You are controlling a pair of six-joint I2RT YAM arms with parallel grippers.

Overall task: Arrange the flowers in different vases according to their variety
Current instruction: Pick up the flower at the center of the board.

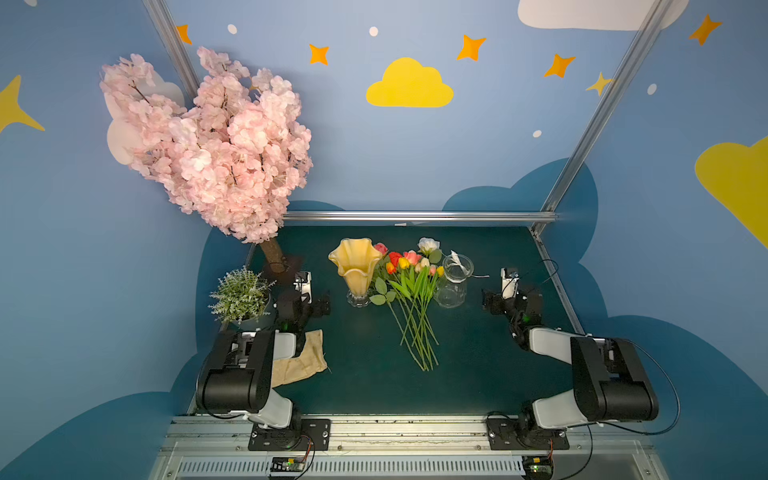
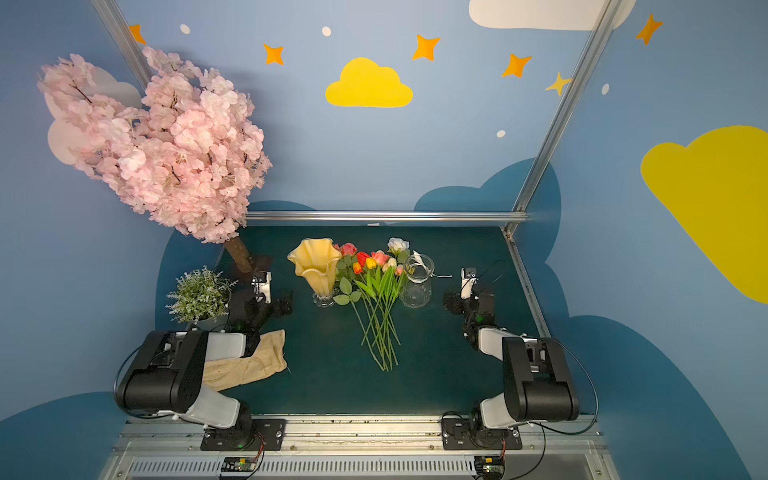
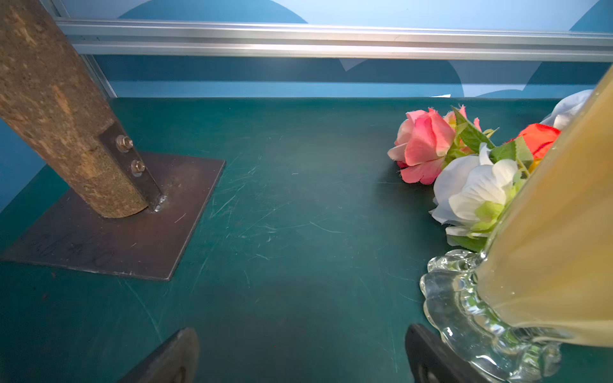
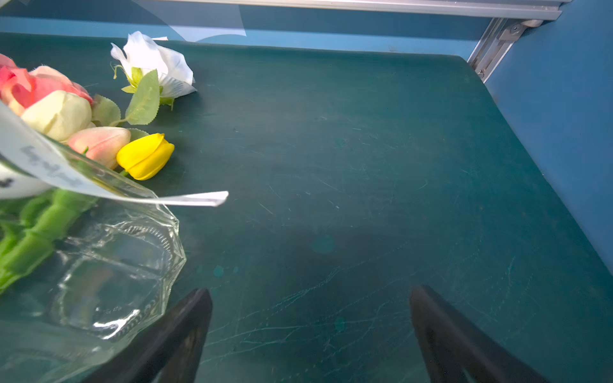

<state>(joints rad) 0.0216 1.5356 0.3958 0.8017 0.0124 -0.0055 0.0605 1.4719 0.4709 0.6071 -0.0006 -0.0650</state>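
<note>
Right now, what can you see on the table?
yellow vase: 1, amber, standing left of the flowers
glass vase: 1, clear, standing right of the flowers
flowers: one bunch, red, pink, white, yellow, orange, cream, lying between the two vases
blossom tree: 1, pink, far left corner
potted plant: 1, green, left edge
cloth: 1, beige, near left, partly under an arm
table: 1, dark green, under everything
left claw: 1, black, open, near the yellow vase
right claw: 1, black, open, near the glass vase

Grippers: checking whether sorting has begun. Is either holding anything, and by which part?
Nothing is held. The left gripper and right gripper are both open and empty; the flowers lie on the table.
</note>
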